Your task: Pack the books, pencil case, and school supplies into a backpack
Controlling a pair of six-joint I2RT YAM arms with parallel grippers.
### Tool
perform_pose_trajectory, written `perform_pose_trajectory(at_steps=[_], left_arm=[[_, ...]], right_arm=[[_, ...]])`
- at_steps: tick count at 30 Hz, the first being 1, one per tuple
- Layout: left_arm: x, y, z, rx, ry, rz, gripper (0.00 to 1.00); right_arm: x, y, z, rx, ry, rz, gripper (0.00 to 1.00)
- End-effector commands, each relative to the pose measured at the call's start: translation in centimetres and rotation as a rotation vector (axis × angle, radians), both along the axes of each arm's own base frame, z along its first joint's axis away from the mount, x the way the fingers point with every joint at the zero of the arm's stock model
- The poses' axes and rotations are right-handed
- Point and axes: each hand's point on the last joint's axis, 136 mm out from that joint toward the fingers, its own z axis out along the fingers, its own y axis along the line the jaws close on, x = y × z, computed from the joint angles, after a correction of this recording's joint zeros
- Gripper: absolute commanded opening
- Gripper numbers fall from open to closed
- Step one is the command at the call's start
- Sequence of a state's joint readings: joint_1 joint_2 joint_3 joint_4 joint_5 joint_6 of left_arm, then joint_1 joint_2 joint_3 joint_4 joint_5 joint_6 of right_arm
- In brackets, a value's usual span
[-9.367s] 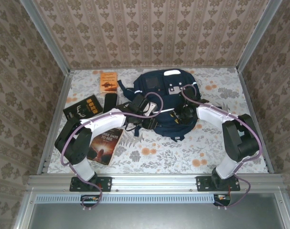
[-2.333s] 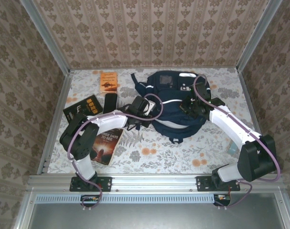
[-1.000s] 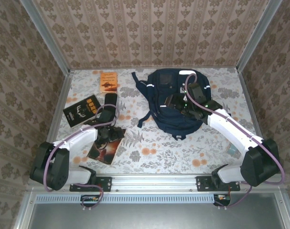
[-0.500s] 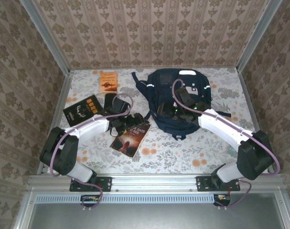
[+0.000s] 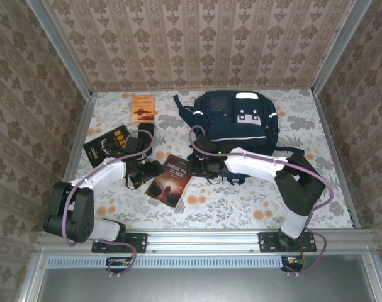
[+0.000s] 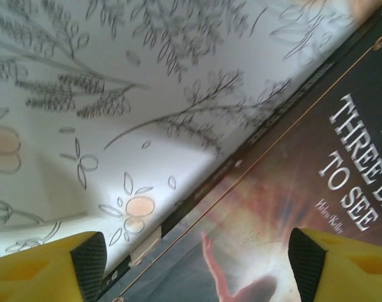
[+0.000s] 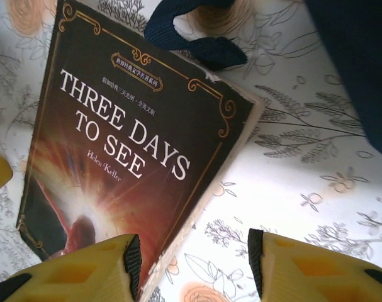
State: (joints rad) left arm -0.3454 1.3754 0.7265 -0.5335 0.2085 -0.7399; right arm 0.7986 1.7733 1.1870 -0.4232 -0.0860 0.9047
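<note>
The dark brown book (image 5: 170,180), titled Three Days to See, lies flat on the flowered table between both grippers. My left gripper (image 5: 146,171) is open, its yellow fingers straddling the book's left edge (image 6: 291,189). My right gripper (image 5: 195,167) is open over the book's right edge (image 7: 128,145), one pad (image 7: 133,264) above the cover, the other above the cloth. The navy backpack (image 5: 236,123) lies behind them. The orange book (image 5: 143,108) sits at the far left. The black gold-lettered book (image 5: 104,142) and the pencil case (image 5: 146,131) lie left of the backpack.
A dark backpack strap (image 7: 191,31) loops over the brown book's top corner, and the backpack's body (image 7: 360,63) is close on the right. Metal rails and patterned walls fence the table (image 5: 241,201). The right arm's elbow (image 5: 304,173) stands beside the backpack.
The brown book slid right to the table's middle. The left gripper drew back to its left edge. The right arm swung down from the backpack to the book's right edge. Both jaws narrowed.
</note>
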Motion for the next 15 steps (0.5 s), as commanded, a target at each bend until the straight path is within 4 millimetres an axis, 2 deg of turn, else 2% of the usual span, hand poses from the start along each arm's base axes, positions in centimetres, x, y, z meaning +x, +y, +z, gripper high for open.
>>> perform_pose_trajectory(at_steps=[1, 7, 11, 15], left_arm=[[-1.0, 0.3, -0.4, 0.009, 0.021, -0.045, 0.74], [-1.7, -0.4, -1.1, -0.035, 0.040, -0.065, 0.66], [-1.9, -0.9, -1.0, -0.042, 0.034, -0.090, 0.64], [-2.4, -2.3, -0.7, -0.094, 0.035, -0.141, 0.61]], right_arm=[[0.2, 1.7, -0.2, 0.006, 0.029, 0.012, 0.49], [0.9, 2.6, -2.1, -0.056, 0.044, 0.035, 0.45], [2.2, 2.3, -3.3, -0.144, 0.039, 0.039, 0.45], [3.6, 3.0, -4.2, -0.174, 0.036, 0.060, 0.45]])
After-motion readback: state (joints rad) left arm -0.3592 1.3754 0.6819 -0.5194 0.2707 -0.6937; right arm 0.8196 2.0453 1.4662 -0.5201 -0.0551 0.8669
